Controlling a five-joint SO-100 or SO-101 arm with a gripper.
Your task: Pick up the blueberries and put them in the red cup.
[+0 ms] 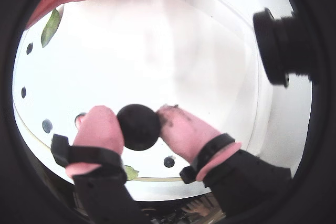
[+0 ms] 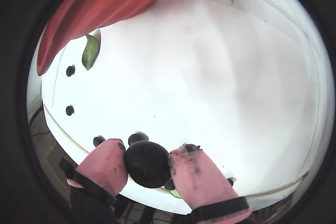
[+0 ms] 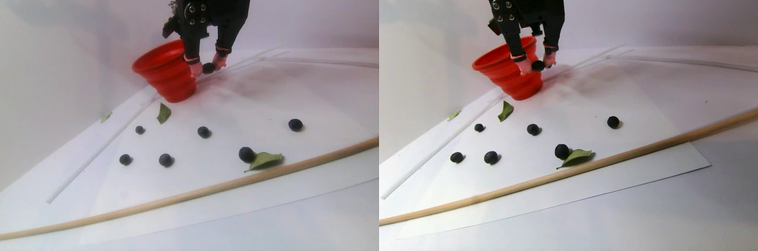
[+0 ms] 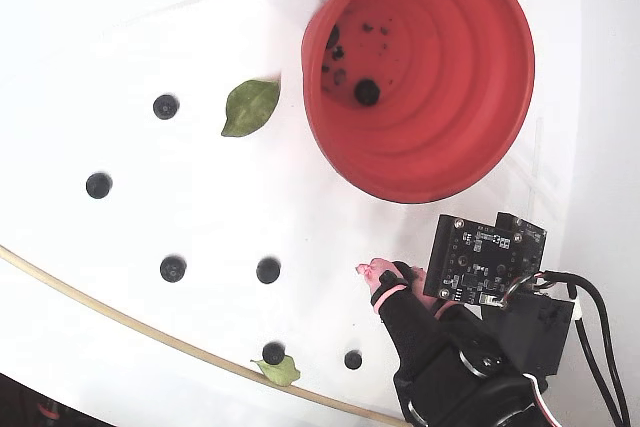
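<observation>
Your jaws pinch one blueberry (image 1: 138, 126) between pink fingertips (image 1: 100, 128), lifted off the white counter (image 4: 120, 27) just beside the red cup (image 4: 440, 137). Other blueberries (image 4: 173, 268) lie scattered near two leaves (image 4: 248, 107).

No readable text anywhere (the circuit board (image 4: 487, 260) possibly bears tiny, illegible markings).

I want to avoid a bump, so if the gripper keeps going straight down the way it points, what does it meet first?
Probably the bare white sheet beside the red cup. The gripper, shut on a blueberry, points down with nothing visible beneath, though depth is unclear.
</observation>
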